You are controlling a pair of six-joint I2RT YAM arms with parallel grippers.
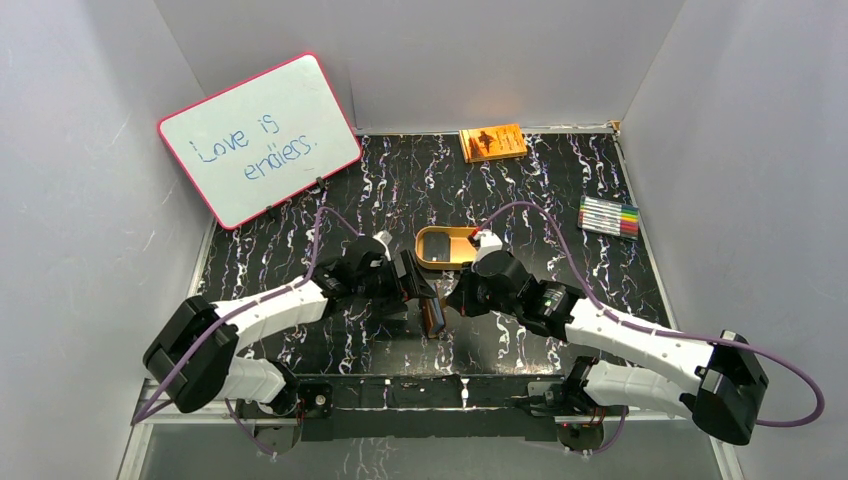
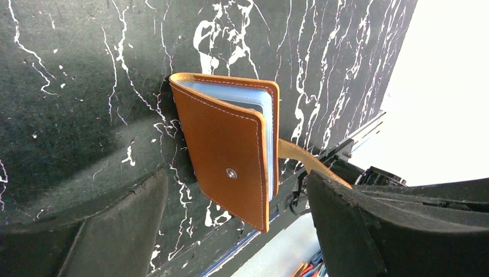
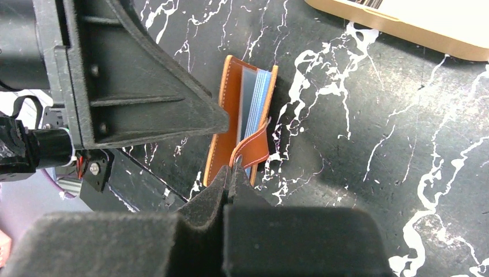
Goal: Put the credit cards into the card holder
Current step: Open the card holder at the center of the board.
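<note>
"Card holder (image 2: pixel 225 150) first: where does it sit?" asks the first observer.

"On the black marbled bench (image 2: pixel 69 86), close to the near edge, between the two arms," says the second. "The brown leather card holder stands on its edge, partly open, with its snap stud (image 2: pixel 231 172) on the cover facing the left wrist camera. Pale blue leaves show between the covers; whether they are cards or sleeves, he cannot tell."

"And the left gripper (image 2: pixel 233 182)?"

"Its jaws are spread wide, one on each side of the holder, and neither seems to touch the leather."

"The right gripper (image 3: pixel 230 176)?"

"Its jaws are pressed together, pinching the end of the holder's leather strap (image 3: pixel 256 147), which curves out from the cover."

"Any card outside the holder?"

"Just behind the holder lies a tan oval tray (image 1: pixel 447 265), and what looks like a dark credit card (image 1: pixel 445 248) rests flat inside it, apart from both grippers."
</note>
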